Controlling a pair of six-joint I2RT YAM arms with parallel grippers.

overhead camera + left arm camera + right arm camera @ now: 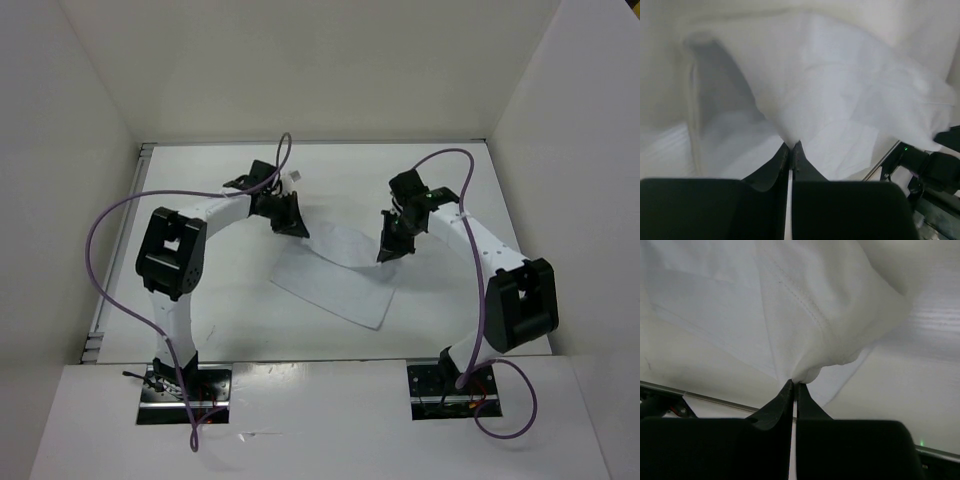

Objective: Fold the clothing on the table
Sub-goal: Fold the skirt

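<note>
Left wrist view is showing you the left gripper [791, 146] pinching shut on the clothing [840, 100], which is draping just ahead of its tips. The right gripper [792, 384] is clamping another edge. The fabric is looking light and limp, so corners are probably suiting you best.

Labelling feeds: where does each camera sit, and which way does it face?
Top external: above, behind the bases, looking down at the table; left arm and right arm show.
Left wrist: on its arm, looking along the left pincer, shut on the clothing.
Right wrist: likewise, right pincer shut on it.
Shared: all three see the clothing.
</note>
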